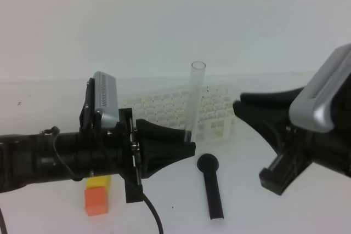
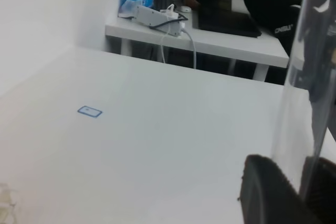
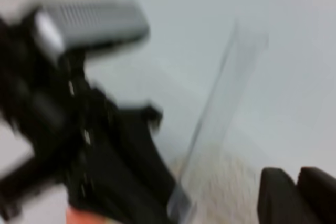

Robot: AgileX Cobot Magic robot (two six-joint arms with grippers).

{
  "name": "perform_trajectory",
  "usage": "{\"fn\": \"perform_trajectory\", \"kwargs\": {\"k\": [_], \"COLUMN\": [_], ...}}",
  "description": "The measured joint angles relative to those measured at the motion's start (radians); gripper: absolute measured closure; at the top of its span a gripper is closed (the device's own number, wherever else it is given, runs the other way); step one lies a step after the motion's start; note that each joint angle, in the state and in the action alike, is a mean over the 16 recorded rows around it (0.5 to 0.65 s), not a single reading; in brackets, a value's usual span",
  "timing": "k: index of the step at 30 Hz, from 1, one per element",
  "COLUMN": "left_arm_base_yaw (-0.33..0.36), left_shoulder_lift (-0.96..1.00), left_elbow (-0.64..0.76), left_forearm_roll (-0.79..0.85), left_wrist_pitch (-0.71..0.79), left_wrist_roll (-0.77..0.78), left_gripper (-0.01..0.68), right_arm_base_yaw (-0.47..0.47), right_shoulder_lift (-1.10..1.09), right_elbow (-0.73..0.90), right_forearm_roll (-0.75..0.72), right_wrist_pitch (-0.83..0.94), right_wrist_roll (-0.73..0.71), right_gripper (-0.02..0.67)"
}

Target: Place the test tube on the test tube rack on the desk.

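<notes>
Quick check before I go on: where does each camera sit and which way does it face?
Exterior high: above the desk, facing both arms; left pincer grips the upright test tube before the test tube rack.
Left wrist: on the left arm, looking across the desk past the tube; its fingertips show.
Right wrist: on the right arm, facing the left arm, blurred; its fingertips show.
Shared: all show the tube.

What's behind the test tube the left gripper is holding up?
The white test tube rack sits behind the test tube, visible through it. The left gripper hides the rack's near left corner.

black round-headed stick (image 1: 211, 186), orange block (image 1: 96, 200), yellow block (image 1: 100, 182)
</notes>
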Motion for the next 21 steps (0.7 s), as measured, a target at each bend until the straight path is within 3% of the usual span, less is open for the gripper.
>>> {"fn": "perform_trajectory", "kwargs": {"k": [9,16,21], "left_arm_base_yaw": [0.012,0.012,0.012], "left_shoulder_lift": [0.000,0.000,0.000], "left_elbow": [0.000,0.000,0.000], "left_forearm_roll": [0.000,0.000,0.000], "left_wrist_pitch": [0.000,0.000,0.000], "left_wrist_roll": [-0.025,-0.084,-0.125], "left_gripper": [0.666,0.666,0.666], "right_arm_base_yaw": [0.027,0.027,0.027], "right_shoulder_lift": [0.080,0.177,0.248], "right_elbow": [-0.001,-0.001,-0.002], "right_forearm_roll": [-0.024,-0.116,-0.195], "right_wrist_pitch": [-0.197,-0.342,-0.458], "right_wrist_roll": [0.108,0.241,0.323], "right_gripper": [0.437,0.303,0.246]}}
